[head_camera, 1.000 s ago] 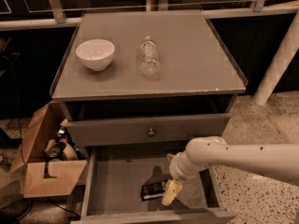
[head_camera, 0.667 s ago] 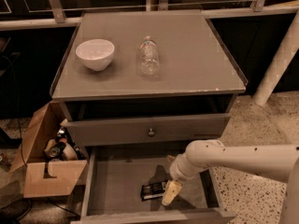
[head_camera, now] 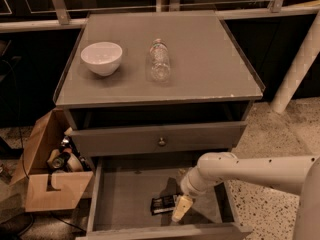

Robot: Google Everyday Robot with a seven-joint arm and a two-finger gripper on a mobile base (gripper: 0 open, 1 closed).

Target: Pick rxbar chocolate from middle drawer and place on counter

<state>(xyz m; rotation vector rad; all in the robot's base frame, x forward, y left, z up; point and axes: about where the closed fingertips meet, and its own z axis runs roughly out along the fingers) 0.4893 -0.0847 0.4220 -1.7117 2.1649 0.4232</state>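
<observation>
The rxbar chocolate [head_camera: 163, 203] is a small flat black bar with white print lying on the floor of the open middle drawer [head_camera: 125, 199], towards its front. My gripper [head_camera: 181, 208] reaches down into the drawer from the right on a white arm and sits right at the bar's right end, its pale finger [head_camera: 182, 207] still above the bar. The counter [head_camera: 200, 59] is the flat grey cabinet top above.
A white bowl [head_camera: 101, 58] and a clear plastic bottle [head_camera: 160, 60] lie on the counter. A grey drawer front with a round knob [head_camera: 161, 141] is above the open drawer. An open cardboard box [head_camera: 52, 184] with clutter stands left of the cabinet. A white post [head_camera: 300, 59] rises at right.
The arm and gripper have shifted very slightly left at the bar's right end. The bar lies in the same place.
</observation>
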